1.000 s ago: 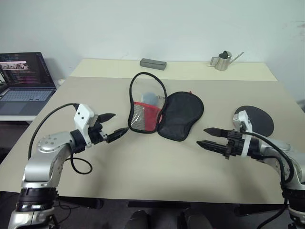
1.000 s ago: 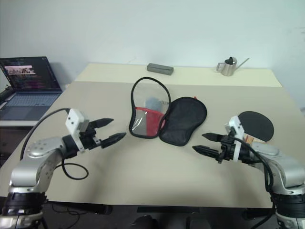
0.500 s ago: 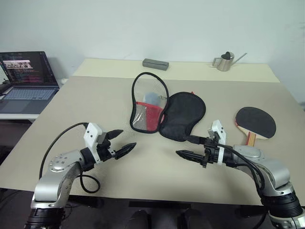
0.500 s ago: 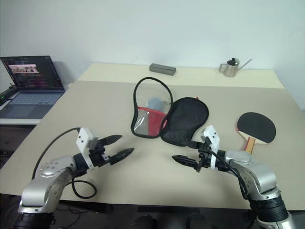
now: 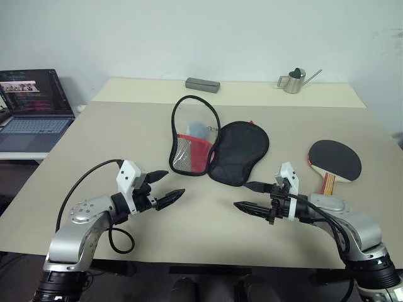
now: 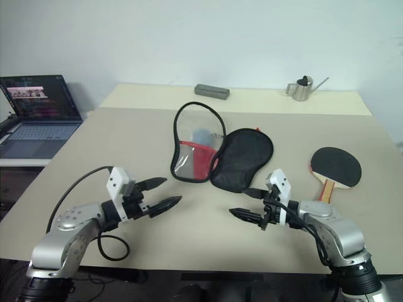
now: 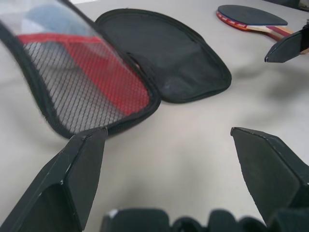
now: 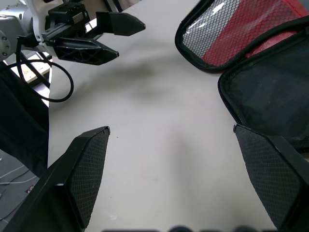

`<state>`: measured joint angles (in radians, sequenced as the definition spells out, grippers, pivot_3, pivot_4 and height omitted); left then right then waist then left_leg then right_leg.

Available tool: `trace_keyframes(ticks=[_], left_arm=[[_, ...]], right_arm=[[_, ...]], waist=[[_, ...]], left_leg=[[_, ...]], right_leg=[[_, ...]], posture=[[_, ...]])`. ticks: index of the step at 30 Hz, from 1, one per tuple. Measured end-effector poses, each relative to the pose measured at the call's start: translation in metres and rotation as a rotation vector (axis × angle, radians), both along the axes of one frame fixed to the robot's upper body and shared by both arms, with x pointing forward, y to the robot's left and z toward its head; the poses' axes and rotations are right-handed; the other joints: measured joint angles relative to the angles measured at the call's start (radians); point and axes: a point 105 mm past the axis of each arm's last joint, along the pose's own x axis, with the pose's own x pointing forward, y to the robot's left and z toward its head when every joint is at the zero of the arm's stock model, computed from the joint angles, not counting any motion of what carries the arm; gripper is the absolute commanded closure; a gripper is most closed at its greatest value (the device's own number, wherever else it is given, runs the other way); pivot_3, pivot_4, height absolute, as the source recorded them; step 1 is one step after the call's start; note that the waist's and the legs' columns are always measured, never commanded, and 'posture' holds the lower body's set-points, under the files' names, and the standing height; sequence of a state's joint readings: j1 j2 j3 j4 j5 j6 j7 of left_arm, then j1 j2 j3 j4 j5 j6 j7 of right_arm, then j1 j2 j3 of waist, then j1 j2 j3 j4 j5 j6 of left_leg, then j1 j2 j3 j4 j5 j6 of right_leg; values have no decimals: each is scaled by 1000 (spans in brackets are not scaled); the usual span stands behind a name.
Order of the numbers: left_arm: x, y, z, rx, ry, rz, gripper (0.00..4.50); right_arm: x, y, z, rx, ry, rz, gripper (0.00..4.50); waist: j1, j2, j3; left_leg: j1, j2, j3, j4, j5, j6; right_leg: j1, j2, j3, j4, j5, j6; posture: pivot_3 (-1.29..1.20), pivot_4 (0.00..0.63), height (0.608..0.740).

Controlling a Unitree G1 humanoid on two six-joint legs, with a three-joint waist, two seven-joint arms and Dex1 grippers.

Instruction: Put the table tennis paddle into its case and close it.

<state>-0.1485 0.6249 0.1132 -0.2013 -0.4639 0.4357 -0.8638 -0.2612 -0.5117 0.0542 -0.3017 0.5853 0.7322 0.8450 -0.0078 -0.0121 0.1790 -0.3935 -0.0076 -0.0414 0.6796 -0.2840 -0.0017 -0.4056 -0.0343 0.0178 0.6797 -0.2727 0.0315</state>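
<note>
The case lies unzipped mid-table: a black half flat, and a clear half with mesh and red panel propped up on its left. Over at the right edge rests the table tennis paddle, black blade flat, wooden handle toward me. My left gripper hovers open near the front left, pointing toward the case with nothing between its fingers. My right gripper is open too, front right of the case, empty, tips aimed at the left one. A gap of bare table separates both from the case.
A small grey box and a metal watering can stand at the far edge. An open laptop sits on a side surface to the left. Bare tabletop lies between the grippers.
Both arms drew inward and lowered toward the table front during the first half second. The right arm's shift uncovered the paddle. Case and paddle stayed put; both grippers stayed open.
</note>
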Motion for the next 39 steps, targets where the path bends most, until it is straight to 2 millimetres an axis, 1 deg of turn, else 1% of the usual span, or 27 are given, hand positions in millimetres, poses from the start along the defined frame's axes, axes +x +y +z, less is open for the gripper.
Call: trace_keyframes(ticks=[2,6,12,19,22,27,29,34,39], left_arm=[[3,-3,6,4,-17,-18,29],[9,-9,17,17,-42,-76,29],[22,-11,30,17,-75,-126,29],[29,-7,32,41,-82,-175,29],[30,-2,33,73,-75,-218,29],[37,5,48,94,-94,-265,29],[39,3,53,105,-104,-291,29],[44,-3,63,135,-130,-335,29],[44,-5,62,151,-126,-352,29]], right_arm=[[4,2,10,34,-17,-2,0],[17,-5,28,83,-47,-56,0],[42,-9,35,89,-39,-181,0],[67,-9,31,85,33,-332,0],[75,-8,26,65,77,-389,0],[82,-8,14,21,118,-456,0],[87,-9,11,-6,114,-489,0],[97,-12,13,-24,83,-554,0],[107,-26,15,-22,45,-657,0]], waist=[[0,0,0],[1,0,0],[-1,0,0],[-2,0,0],[-3,0,0],[-8,0,0],[-10,0,0],[-16,0,0],[-24,0,0]], left_leg=[[0,0,0,0,0,0],[0,0,0,0,0,0],[0,0,0,0,0,0],[-1,0,0,0,0,0],[-1,0,0,-1,0,0],[-2,0,1,-1,0,0],[-2,-1,0,-1,0,0],[-2,0,0,-1,0,0],[-4,0,1,-1,0,0]], right_leg=[[0,0,0,0,0,0],[0,0,0,0,0,0],[0,1,0,0,0,0],[-1,0,0,0,0,0],[-1,1,0,0,0,-1],[-2,1,-1,0,0,-1],[-2,1,-1,0,0,-1],[-2,5,0,0,0,-1],[-4,5,0,0,0,-1]], posture=[[0,150,740],[0,150,740],[0,150,740],[0,150,740],[0,150,740],[0,150,740],[0,150,740],[0,150,740],[0,150,740]])
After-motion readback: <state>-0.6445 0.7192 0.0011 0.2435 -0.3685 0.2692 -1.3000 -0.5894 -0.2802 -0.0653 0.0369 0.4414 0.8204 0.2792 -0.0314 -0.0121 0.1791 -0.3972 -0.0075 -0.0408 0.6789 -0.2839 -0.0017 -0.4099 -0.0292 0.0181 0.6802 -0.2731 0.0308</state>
